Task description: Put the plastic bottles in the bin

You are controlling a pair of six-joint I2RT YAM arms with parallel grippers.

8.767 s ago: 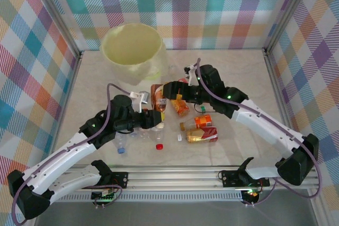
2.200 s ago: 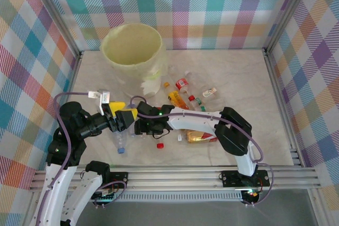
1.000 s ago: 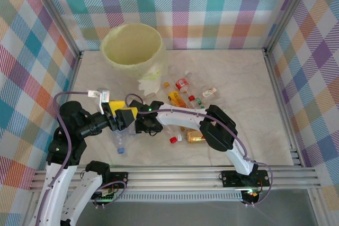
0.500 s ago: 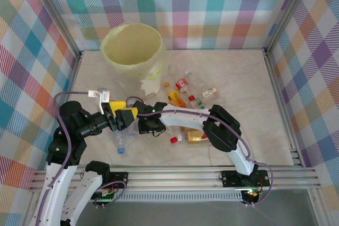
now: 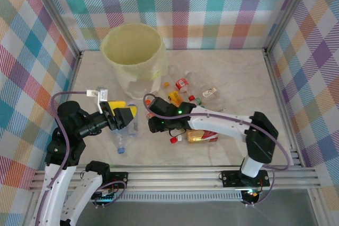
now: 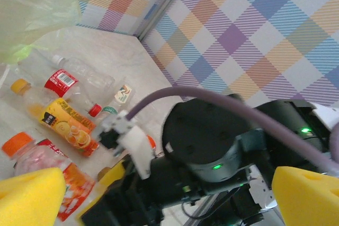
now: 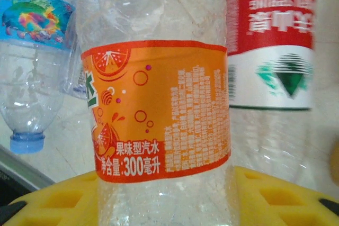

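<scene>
My right gripper (image 7: 169, 197) is shut on a clear plastic bottle with an orange label (image 7: 159, 109), its yellow pads (image 7: 280, 194) pressing both sides. Beside that bottle lie a blue-labelled bottle with a blue cap (image 7: 32, 72) and a red-labelled one (image 7: 270, 41). From above, the right gripper (image 5: 151, 122) is low over the table's middle. My left gripper (image 5: 126, 118) hovers open just left of it, its yellow pads (image 6: 29, 197) wide apart and the right wrist between them. The pale-yellow bin (image 5: 131, 51) stands at the back left. More bottles (image 5: 183, 84) (image 5: 201, 137) lie to the right.
A blue-capped clear bottle (image 5: 121, 144) lies near the left gripper. A red-capped clear bottle (image 5: 172, 140) sits in front of the right wrist. An orange juice bottle (image 6: 63, 123) and a green-capped bottle (image 6: 114, 101) lie beyond. Plaid walls and metal rails enclose the table.
The right gripper has come down toward the table's middle and closed on the orange-labelled bottle. The left arm has risen, moved left and opened.
</scene>
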